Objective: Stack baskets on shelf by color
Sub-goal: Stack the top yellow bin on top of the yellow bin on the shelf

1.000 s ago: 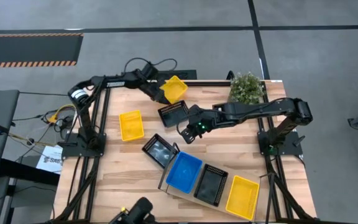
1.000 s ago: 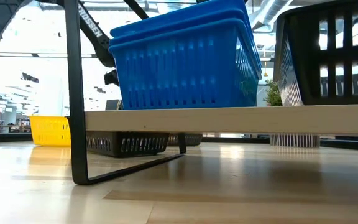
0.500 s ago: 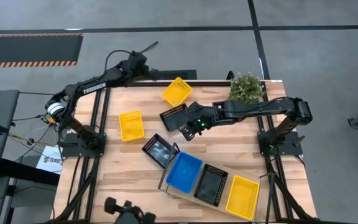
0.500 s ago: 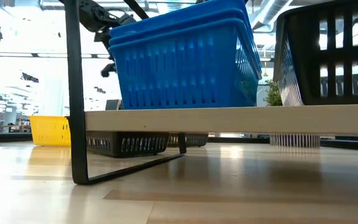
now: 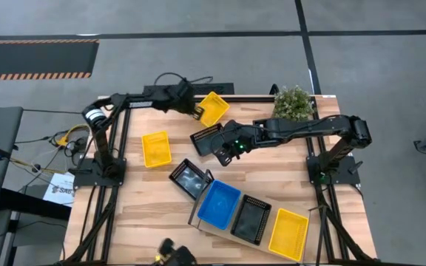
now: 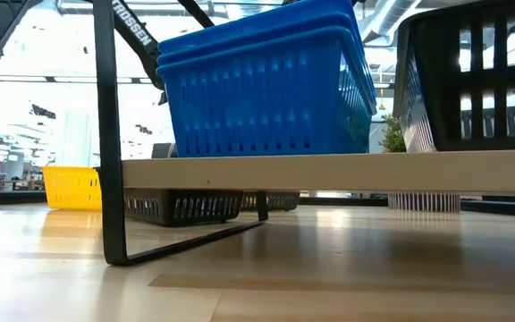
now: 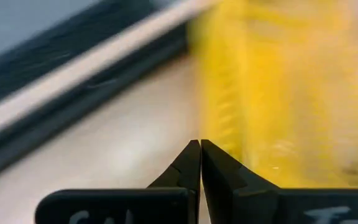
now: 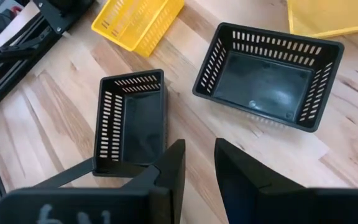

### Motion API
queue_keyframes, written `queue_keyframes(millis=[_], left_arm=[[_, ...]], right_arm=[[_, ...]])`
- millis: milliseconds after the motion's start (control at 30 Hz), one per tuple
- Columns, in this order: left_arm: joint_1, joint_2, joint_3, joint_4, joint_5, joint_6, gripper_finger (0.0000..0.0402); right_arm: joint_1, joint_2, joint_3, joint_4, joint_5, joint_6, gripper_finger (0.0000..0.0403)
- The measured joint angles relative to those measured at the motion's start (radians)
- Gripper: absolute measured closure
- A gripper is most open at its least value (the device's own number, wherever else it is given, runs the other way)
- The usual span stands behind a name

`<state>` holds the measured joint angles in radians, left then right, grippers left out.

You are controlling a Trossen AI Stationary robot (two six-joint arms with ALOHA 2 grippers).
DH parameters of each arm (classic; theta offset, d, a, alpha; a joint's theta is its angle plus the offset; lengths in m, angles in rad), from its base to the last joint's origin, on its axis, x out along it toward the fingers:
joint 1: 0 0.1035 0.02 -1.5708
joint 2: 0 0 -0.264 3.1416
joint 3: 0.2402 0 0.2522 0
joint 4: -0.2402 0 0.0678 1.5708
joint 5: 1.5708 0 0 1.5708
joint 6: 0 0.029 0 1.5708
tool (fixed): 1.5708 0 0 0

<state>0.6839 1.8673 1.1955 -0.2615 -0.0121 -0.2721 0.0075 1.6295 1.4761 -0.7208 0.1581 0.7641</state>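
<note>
I am two arms over one wooden table [image 5: 154,203]. My left arm reaches from its base on the left edge along the far edge, elbow bent, and my left gripper [image 5: 196,112] has its fingers pressed tight together with nothing between them, its tip right at the near-left side of a yellow basket [image 5: 212,106] that lies tilted by the far edge; whether the tip touches it I cannot tell. My right arm stretches from its base on the right edge toward the table's middle, passing in front of the potted plant [image 5: 293,103] at the far right corner. My right gripper [image 8: 196,163] hangs with its fingers parted and holding nothing, well above bare wood, between two black baskets: one black basket [image 8: 268,74] sits upright just beyond my fingers, and a second black basket [image 8: 131,121] lies on its side next to the shelf's black end frame. Another yellow basket [image 5: 156,148] stands alone near the left edge. The shelf [image 5: 220,230] lies slantwise at the near right of the table, carrying blue baskets [image 5: 219,202] stacked at its left end, a black one [image 5: 251,219] in the middle and a yellow one [image 5: 288,233] at its right end.
</note>
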Motion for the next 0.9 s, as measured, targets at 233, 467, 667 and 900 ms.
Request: queue_keyframes(millis=[233,467,667,900], left_arm=[[-0.102,0.015,0.001,0.099,0.557,0.072,0.0401],[-0.214,-0.016,0.001,0.030,0.890,0.024,0.0401],[-0.244,-0.175,0.000,-0.223,0.835,0.026,0.0401],[-0.268,-0.457,0.001,-0.389,0.554,0.028,0.0395]], right_arm=[[0.042,0.000,0.000,0.004,-0.002,0.032,0.0295],[0.049,0.000,0.000,-0.077,0.136,0.021,0.0295],[-0.048,0.001,0.000,-0.214,0.193,-0.100,0.0292],[-0.157,0.091,-0.002,-0.207,0.128,-0.753,0.0219]])
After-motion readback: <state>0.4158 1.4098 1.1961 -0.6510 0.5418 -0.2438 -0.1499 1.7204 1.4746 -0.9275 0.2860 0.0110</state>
